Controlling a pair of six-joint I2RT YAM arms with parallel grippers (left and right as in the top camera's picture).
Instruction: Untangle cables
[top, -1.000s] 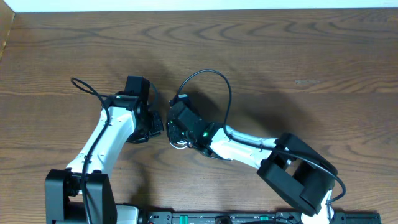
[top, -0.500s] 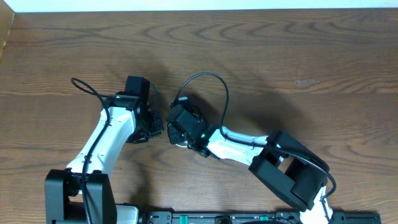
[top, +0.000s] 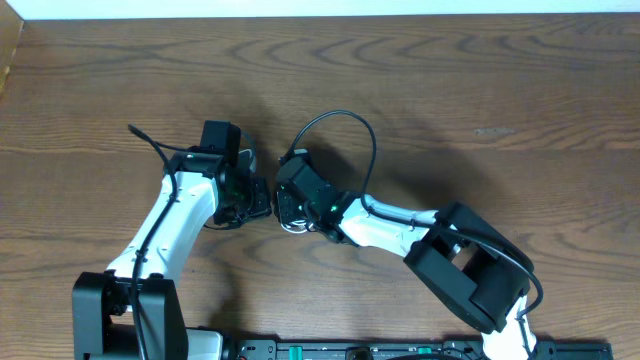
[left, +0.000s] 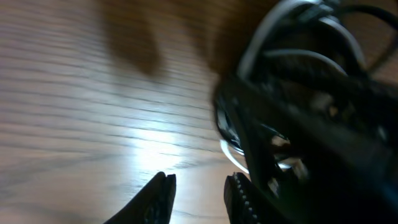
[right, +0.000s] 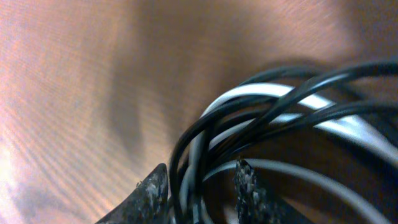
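Cables (right: 273, 118) are bunched on the counter (top: 480, 80) at overhead frame centre, mostly covered by the right hand (right: 199, 190). Its fingers are held apart, with black and white cords running through the gap. The left hand (left: 200, 196) is moving just left of the bundle, fingers apart over bare wood.

Right wrist view: cables (right: 267, 93) fill the lower right, out of focus and cut off by the right and bottom edges. Can't count the black cords or follow any of them, and no plug ends are readable. Right gripper (right: 202, 186) fingers are cropped at the bottom edge. Cords run between them; clamped or loose, can't tell.

Left wrist view: all blurred. Dark mass at right is unreadable. Left gripper (left: 199, 193) tips are cropped at the bottom.

Overhead: the bundle is almost fully hidden under both grippers at centre.
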